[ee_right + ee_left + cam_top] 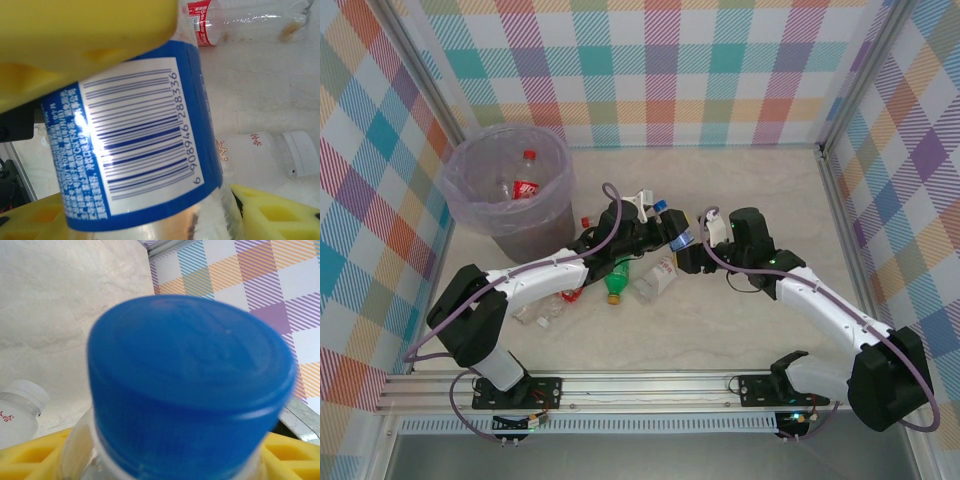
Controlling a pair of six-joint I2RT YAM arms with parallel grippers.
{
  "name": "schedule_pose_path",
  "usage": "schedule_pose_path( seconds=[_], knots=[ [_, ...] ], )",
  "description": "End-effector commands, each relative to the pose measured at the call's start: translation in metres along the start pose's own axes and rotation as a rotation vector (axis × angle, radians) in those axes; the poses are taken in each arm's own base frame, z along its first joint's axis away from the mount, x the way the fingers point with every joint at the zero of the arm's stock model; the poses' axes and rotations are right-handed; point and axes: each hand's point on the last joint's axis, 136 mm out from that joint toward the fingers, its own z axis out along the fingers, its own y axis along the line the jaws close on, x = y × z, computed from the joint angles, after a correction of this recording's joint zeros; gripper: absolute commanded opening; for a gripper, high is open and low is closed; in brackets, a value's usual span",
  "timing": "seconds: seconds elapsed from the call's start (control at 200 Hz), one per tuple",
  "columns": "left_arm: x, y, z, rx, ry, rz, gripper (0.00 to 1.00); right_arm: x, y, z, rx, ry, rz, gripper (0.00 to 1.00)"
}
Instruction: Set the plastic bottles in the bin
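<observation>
A clear plastic bottle (682, 238) with a blue label (135, 145) and a blue cap (190, 385) hangs over the table's middle, held between both arms. My left gripper (165, 460) is closing on its upper body under the cap, a yellow pad (30, 457) on each side. My right gripper (155, 220) is shut on its body, and its pads (280, 212) flank the label. In the top view the left gripper (663, 228) and the right gripper (698, 240) meet tip to tip. The lilac-grey bin (470, 205) stands at the back left with a red-labelled bottle (527, 186) inside.
More bottles lie on the table under the arms: a green one (616, 283), a clear red-labelled one (660, 275), a white-capped one (270, 152) and a crushed clear one (545, 310). Checked walls close in the left, back and right sides.
</observation>
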Motion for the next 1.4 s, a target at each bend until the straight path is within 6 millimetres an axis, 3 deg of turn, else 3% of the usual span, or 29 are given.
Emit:
schedule_pose_path(
  seconds=[0.0,0.1,0.18,0.295,0.42,0.54,0.655,0.74,0.85,0.975,1.08,1.2,1.395],
  knots=[
    [-0.006,-0.018,-0.005,0.039,-0.018,0.039,0.63,-0.007,0.002,-0.002,0.009,-0.006,0.011,0.68],
    [-0.008,-0.019,-0.007,0.025,-0.021,0.065,0.58,-0.007,-0.001,-0.009,0.048,-0.002,0.01,0.78],
    [-0.013,-0.022,-0.009,0.014,-0.017,0.101,0.55,-0.006,-0.002,-0.017,0.079,0.009,-0.005,1.0],
    [-0.041,-0.03,-0.018,-0.002,-0.032,0.171,0.54,-0.016,-0.01,-0.04,0.211,0.048,-0.035,0.99],
    [-0.076,-0.052,-0.035,-0.018,-0.069,0.273,0.53,-0.064,-0.012,-0.082,0.355,-0.079,-0.031,0.99],
    [-0.109,-0.071,-0.061,-0.088,-0.126,0.401,0.54,-0.109,-0.003,-0.116,0.336,-0.323,0.143,0.99],
    [-0.151,-0.086,-0.097,-0.092,-0.192,0.407,0.51,-0.114,0.014,-0.107,0.196,-0.357,0.223,0.99],
    [-0.181,-0.093,-0.131,-0.104,-0.255,0.416,0.49,-0.105,0.005,-0.092,0.198,-0.316,0.269,0.99],
    [-0.213,-0.086,-0.179,-0.195,-0.339,0.433,0.49,-0.1,-0.006,-0.078,0.236,-0.257,0.286,0.99],
    [-0.248,-0.077,-0.255,-0.433,-0.498,0.549,0.5,-0.103,-0.003,-0.062,0.178,-0.23,0.285,0.99],
    [-0.271,-0.047,-0.309,-0.686,-0.561,0.566,0.5,-0.102,-0.007,-0.051,0.178,-0.196,0.291,0.99],
    [-0.288,-0.007,-0.334,-0.889,-0.523,0.549,0.5,-0.103,-0.012,-0.043,0.19,-0.181,0.287,0.99],
    [-0.29,0.047,-0.355,-1.094,-0.417,0.508,0.49,-0.106,-0.01,-0.039,0.173,-0.17,0.273,0.99]
  ],
)
